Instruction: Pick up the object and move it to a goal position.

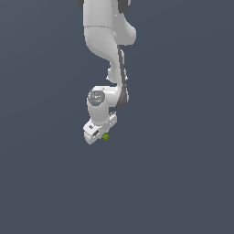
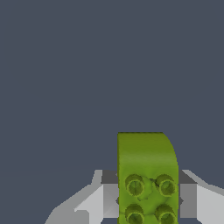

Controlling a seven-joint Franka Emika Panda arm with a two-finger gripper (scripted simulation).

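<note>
The gripper (image 2: 148, 199) is clamped on the block (image 2: 146, 175), a finger (image 2: 109, 197) pressed against each side, studs facing the wrist camera. In the exterior view the block (image 1: 105, 136) peeks out beneath the arm (image 1: 107, 41).

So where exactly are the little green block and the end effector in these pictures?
Block (image 2: 146, 175): wrist view, on its studded top face.
Block (image 1: 105, 136): exterior view, on the green bit showing beside the white hand.
End effector (image 2: 148, 199): wrist view, midway between the two grey fingertips, which are closed on the block.
</note>
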